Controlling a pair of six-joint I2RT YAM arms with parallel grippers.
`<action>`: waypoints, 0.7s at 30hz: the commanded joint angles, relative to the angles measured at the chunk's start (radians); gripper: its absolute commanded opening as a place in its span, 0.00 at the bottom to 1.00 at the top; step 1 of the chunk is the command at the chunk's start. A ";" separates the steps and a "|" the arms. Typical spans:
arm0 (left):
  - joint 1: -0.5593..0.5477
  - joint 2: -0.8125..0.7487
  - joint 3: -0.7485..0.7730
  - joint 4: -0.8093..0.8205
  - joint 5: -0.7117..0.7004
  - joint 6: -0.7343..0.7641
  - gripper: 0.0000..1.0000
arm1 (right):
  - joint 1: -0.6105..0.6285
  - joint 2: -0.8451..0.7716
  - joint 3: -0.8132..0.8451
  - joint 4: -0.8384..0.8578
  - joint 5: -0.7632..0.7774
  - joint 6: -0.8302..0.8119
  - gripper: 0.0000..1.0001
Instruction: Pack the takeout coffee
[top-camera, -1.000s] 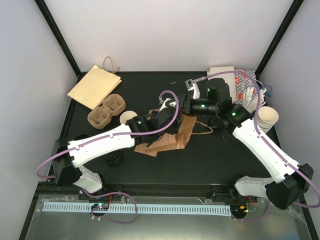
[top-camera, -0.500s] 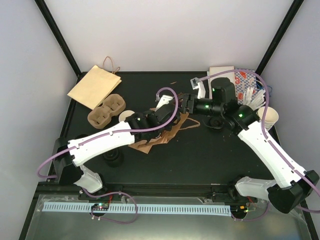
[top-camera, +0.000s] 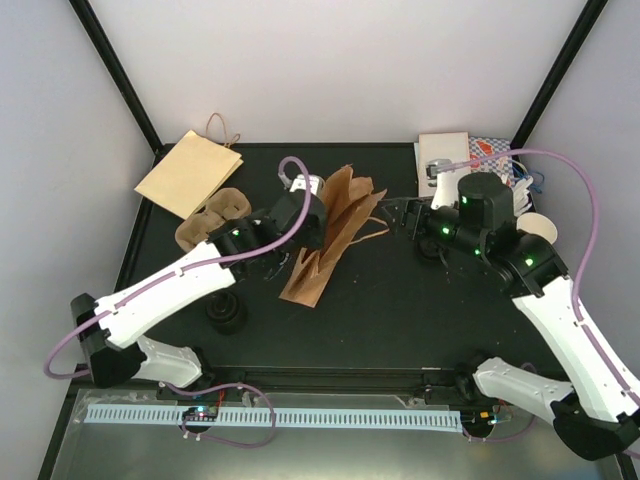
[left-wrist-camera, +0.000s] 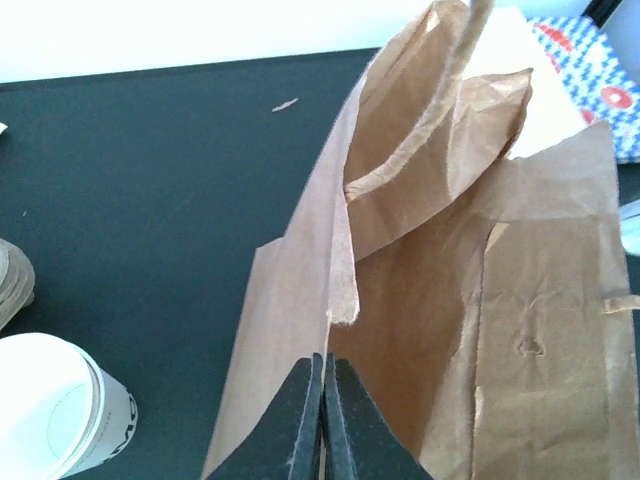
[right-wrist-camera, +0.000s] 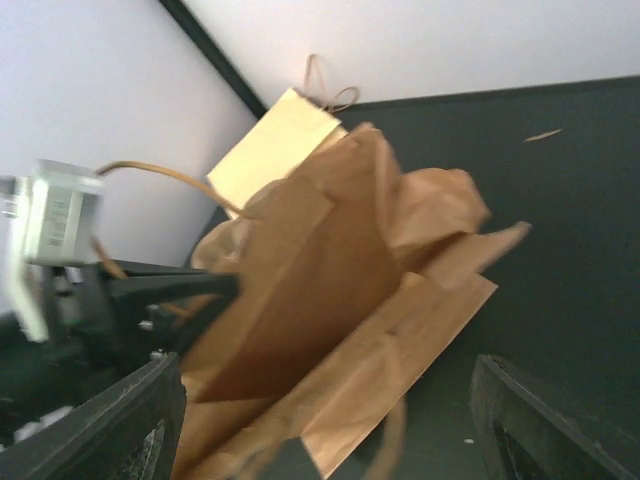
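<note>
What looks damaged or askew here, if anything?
The brown paper bag in the middle of the table is crumpled and half collapsed. Its rim is ragged and folded inward, and it leans instead of standing square. The left gripper is shut on its edge. The white cup beside it looks upright, and no spill shows.

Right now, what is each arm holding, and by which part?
The left jaws are shut on the brown paper bag, pinching the edge of one side wall. The right jaws stand open, holding nothing.
</note>
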 joint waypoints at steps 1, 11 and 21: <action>0.045 -0.081 0.002 0.047 0.128 0.012 0.02 | 0.004 -0.057 0.000 -0.056 0.196 -0.095 0.80; 0.201 -0.244 -0.111 0.138 0.368 -0.024 0.02 | 0.004 -0.143 -0.126 -0.113 0.439 -0.043 0.88; 0.333 -0.357 -0.234 0.251 0.603 -0.077 0.02 | 0.004 -0.180 -0.479 0.138 0.042 0.071 0.75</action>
